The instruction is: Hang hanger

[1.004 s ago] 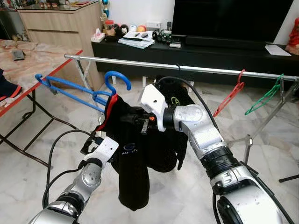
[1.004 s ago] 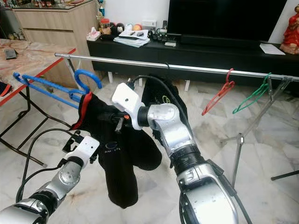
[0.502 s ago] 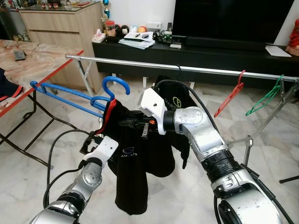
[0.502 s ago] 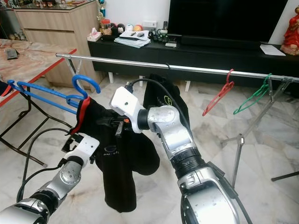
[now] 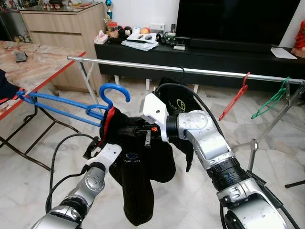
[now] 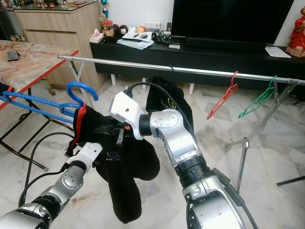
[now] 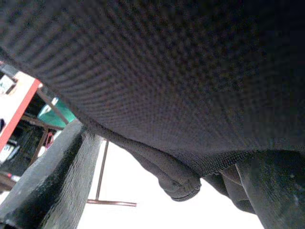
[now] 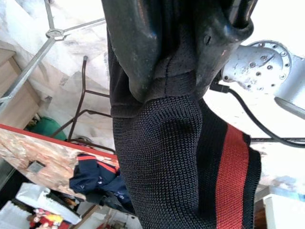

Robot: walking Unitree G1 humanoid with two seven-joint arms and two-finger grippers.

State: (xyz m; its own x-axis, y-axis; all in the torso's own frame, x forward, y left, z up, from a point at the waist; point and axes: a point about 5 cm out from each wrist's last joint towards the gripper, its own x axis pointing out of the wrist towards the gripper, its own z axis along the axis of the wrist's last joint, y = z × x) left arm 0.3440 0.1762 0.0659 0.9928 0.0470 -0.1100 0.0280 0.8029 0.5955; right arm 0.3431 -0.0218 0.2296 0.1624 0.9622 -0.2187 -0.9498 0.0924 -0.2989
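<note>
- The right gripper is clamped on the black garment; in the right wrist view its two black fingers pinch a fold of the knit cloth between them, jaws nearly closed on the fabric.
- The left gripper sits just below the garment's red-edged collar, at about 8 o'clock from the right gripper. In the left wrist view black mesh cloth presses close over the lens and a finger shows on each side, but I cannot tell whether those jaws are open or shut.
- The blue hanger is inside the garment, held up between the two arms, in front of and below the metal rail, not touching it.
- The hanger is bright blue plastic with a thick curved hook and thin double bars. Its hook stands up out of the collar, curving over toward 3 o'clock.
- Its long axis lies close to level, running from the collar out toward 9 o'clock, the free arm reaching to the red-edged table.
- The garment is black with a red stripe and a small pale logo on the front; it hangs bunched, its lower end drooping toward 6 o'clock above the marble floor.
- On the rail, well off at 3 o'clock, hang a red hanger and a green hanger; another dark garment hangs on the rail just behind the right arm.
</note>
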